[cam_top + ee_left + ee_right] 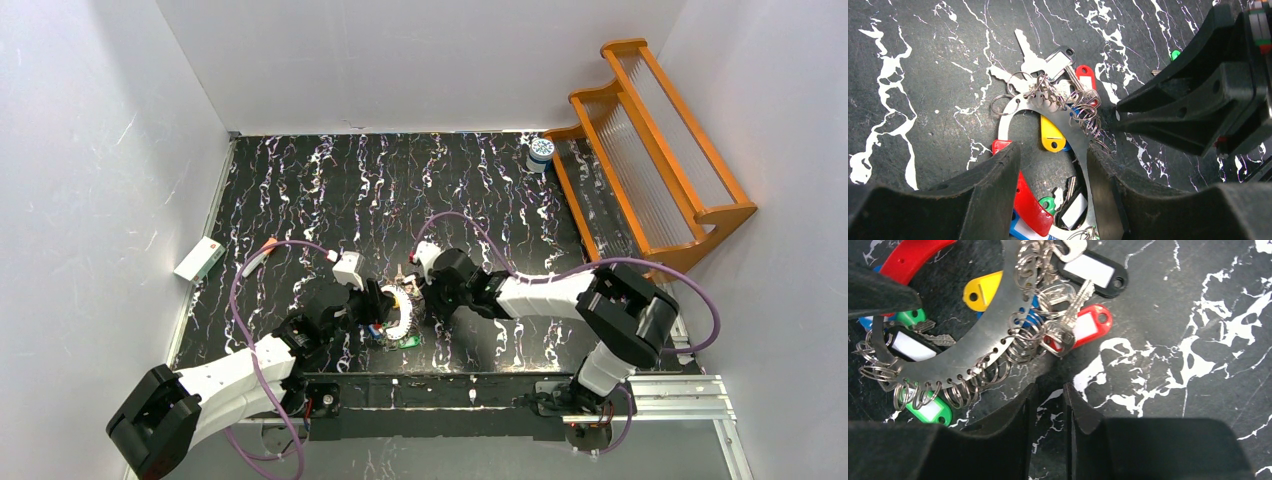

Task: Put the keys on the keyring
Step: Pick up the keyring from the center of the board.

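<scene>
The keyring (1068,125) is a flat metal band with punched holes, small split rings and a red plastic section (1028,202). It lies on the black marbled table between the two arms (400,318). Keys and yellow (1052,136), red (1083,325), black (1093,270), blue and green (930,410) plastic tags hang from it. My left gripper (1054,150) spans the ring, one finger above the red section and the other above the metal band. My right gripper (1050,387) sits just beside the band (993,330), its jaws a narrow gap apart with only tabletop between them.
An orange wooden rack (650,150) stands at the back right, with a white-and-blue jar (541,152) by its left end. A white box (199,259) lies at the table's left edge, and an orange-tipped white stick (262,255) lies near it. White walls enclose the table.
</scene>
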